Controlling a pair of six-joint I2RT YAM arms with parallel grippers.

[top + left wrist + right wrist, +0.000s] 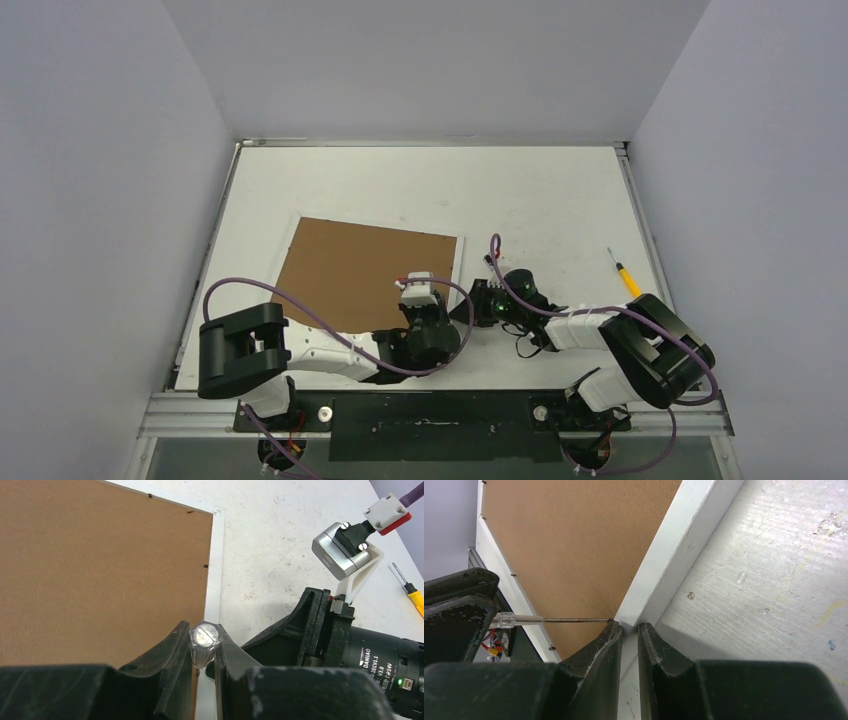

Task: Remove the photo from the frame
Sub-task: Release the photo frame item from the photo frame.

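Left gripper clamps a clear-handled screwdriver, its tip at the frame edge. The right gripper, nearly closed, pinches the frame's white border.

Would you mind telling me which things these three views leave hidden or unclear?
The photo: in no view; the frame lies face down, its brown back covering it.
Frame's near corner, top view: under the left arm.
Clear-handled screwdriver tip, right wrist view: behind a finger of the right gripper.
Yellow screwdriver, left wrist view: cut off by the right edge.
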